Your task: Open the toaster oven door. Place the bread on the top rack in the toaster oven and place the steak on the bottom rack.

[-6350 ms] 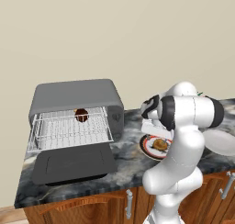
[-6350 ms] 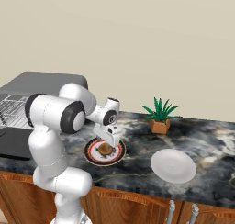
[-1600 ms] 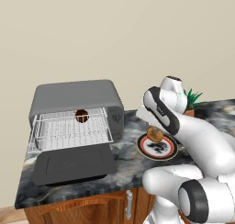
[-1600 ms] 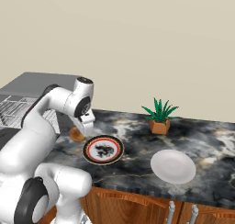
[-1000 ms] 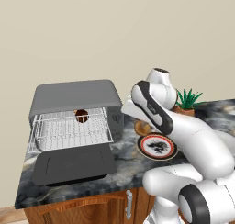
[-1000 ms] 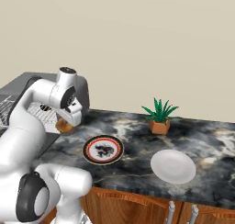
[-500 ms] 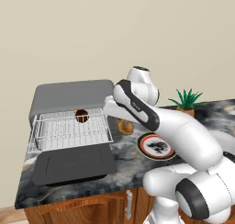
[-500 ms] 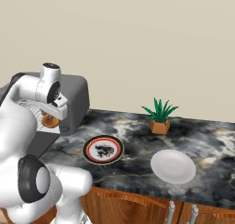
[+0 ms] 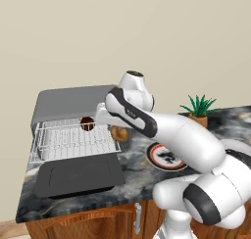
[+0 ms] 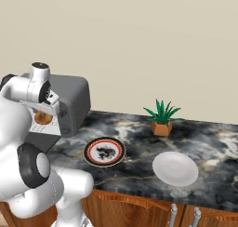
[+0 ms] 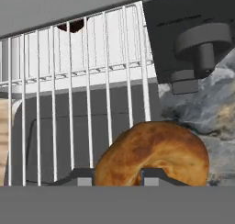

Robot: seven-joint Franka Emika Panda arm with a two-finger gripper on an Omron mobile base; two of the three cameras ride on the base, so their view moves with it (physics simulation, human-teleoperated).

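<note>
The grey toaster oven (image 9: 68, 101) stands at the counter's left, its door (image 9: 78, 177) folded down flat. A silver wire rack (image 9: 73, 142) is slid out over the door; I cannot tell whether it is the top rack or the bottom rack. The dark steak (image 9: 87, 124) lies at the back on the wire shelving. My gripper (image 9: 119, 130) hangs at the oven's right front corner, shut on the golden bread (image 9: 119, 134). In the hand view the bread (image 11: 153, 154) sits between my fingertips (image 11: 80, 177), with the rack bars (image 11: 78, 81) and a knob (image 11: 202, 48) just beyond.
A red-rimmed patterned plate (image 9: 166, 156) lies right of the oven. Further right are a white plate (image 10: 175, 168) near the front edge and a potted plant (image 10: 161, 116) by the wall. Wooden cabinet doors run below the marble counter (image 10: 139, 142).
The arm has swung left from above the patterned plate to the oven's right front, carrying the bread with it. The oven, rack and steak have not moved.
</note>
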